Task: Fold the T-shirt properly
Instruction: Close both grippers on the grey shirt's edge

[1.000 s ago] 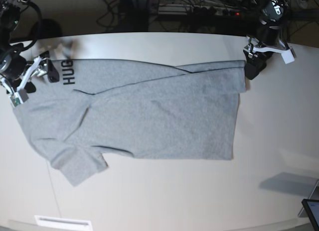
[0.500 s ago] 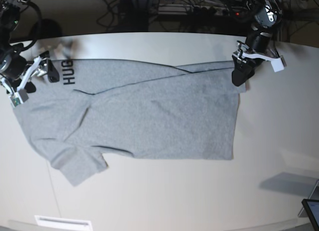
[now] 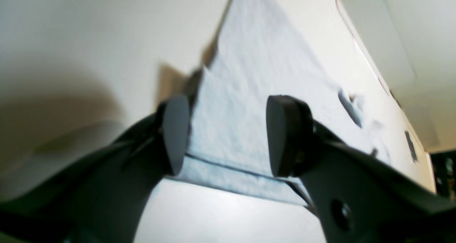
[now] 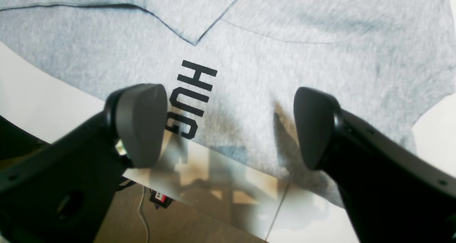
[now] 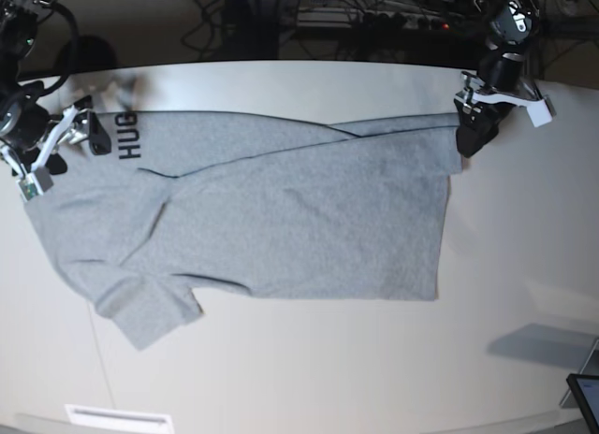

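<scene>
Your base view is evenly lit, the table (image 5: 309,359) bright and the room behind dark. The left wrist picture is soft and washed out past the fingertips (image 3: 285,136). Below the right gripper (image 4: 228,125), fingers throw short shadows and the table edge mirrors glare.
</scene>
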